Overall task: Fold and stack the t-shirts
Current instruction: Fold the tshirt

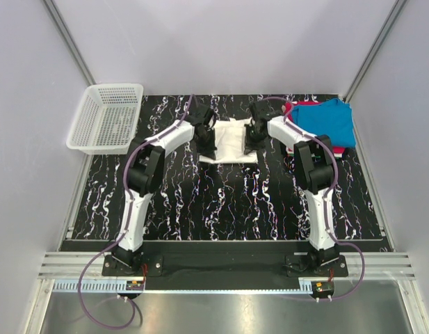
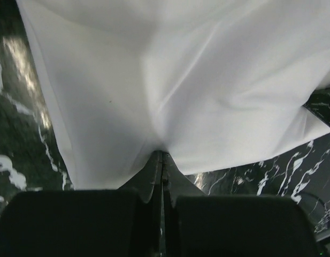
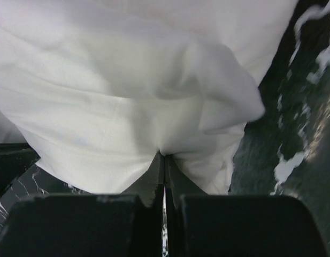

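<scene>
A white t-shirt (image 1: 228,140) lies partly folded at the far middle of the black marbled table. My left gripper (image 1: 206,125) is shut on its left edge; in the left wrist view the cloth (image 2: 170,80) bunches into the closed tips (image 2: 162,155). My right gripper (image 1: 254,129) is shut on its right edge; in the right wrist view the cloth (image 3: 127,96) gathers at the closed tips (image 3: 165,156). A blue t-shirt (image 1: 329,122) lies on a red one (image 1: 292,108) at the far right.
A white plastic mesh basket (image 1: 106,118) stands at the far left corner. Grey walls close in the table on three sides. The black marbled tabletop (image 1: 221,202) spans the near half in front of the arms.
</scene>
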Robot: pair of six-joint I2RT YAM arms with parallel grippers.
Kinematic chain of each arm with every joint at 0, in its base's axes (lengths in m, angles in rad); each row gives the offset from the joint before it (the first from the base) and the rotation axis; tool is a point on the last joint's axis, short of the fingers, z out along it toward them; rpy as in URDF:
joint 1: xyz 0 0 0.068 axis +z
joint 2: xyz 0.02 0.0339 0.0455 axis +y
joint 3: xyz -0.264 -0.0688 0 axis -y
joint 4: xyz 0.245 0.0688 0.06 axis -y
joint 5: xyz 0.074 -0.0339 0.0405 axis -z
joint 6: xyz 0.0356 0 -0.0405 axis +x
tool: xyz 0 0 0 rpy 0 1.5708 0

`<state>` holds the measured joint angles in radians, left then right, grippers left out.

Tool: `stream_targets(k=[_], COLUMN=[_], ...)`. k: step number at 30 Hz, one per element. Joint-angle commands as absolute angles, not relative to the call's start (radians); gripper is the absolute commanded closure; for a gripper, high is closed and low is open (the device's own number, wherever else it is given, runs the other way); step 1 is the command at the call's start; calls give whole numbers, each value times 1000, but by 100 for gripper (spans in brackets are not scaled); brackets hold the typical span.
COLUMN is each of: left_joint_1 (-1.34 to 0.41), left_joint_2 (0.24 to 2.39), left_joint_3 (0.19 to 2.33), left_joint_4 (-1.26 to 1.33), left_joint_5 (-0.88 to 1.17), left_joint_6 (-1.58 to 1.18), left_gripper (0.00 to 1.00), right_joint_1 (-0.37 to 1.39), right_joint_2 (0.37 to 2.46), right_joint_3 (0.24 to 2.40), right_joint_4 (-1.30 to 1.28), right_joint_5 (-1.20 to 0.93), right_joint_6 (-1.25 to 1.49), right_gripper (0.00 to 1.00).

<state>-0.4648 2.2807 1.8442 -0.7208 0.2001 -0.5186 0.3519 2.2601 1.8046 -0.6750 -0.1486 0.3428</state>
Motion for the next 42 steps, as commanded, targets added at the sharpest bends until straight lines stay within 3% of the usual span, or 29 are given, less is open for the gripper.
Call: stream_targets(k=[1, 13, 22, 23, 25, 26, 28, 29, 31, 33, 42], left_joint_1=[-495, -613, -698, -698, -696, -693, -680, -667, -620, -568, -453], left_joint_2=[2174, 1815, 1643, 1632, 1594, 1583, 1562, 1549, 1545, 1562, 1707], left_joint_3=[1691, 1194, 1071, 1078, 1116, 1136, 1211, 1238, 1300, 1342, 1379], left_joint_4=[-802, -735, -730, -732, -744, -749, -775, -785, -796, -798, -733], left_joint_5=[127, 120, 135, 130, 104, 94, 54, 45, 41, 51, 63], left_joint_6=[-489, -567, -623, -621, -609, -603, -580, -572, -548, -526, -402], left_gripper=[100, 100, 100, 99, 87, 76, 68, 66, 62, 62, 64], right_joint_1=[425, 572, 664, 666, 666, 667, 666, 666, 666, 664, 536], right_joint_2=[2131, 1801, 1577, 1548, 1523, 1500, 1483, 1471, 1466, 1474, 1611], right_joint_3=[1669, 1260, 1109, 1114, 1150, 1175, 1268, 1302, 1389, 1428, 1342], right_joint_4=[-713, -686, -724, -726, -736, -751, -799, -814, -850, -864, -724], right_joint_5=[-155, -181, -196, -193, -172, -161, -111, -91, -13, 40, 8], right_joint_6=[388, 526, 621, 624, 624, 617, 594, 580, 543, 500, 400], right_gripper=[100, 100, 100, 97, 86, 75, 71, 70, 50, 41, 40])
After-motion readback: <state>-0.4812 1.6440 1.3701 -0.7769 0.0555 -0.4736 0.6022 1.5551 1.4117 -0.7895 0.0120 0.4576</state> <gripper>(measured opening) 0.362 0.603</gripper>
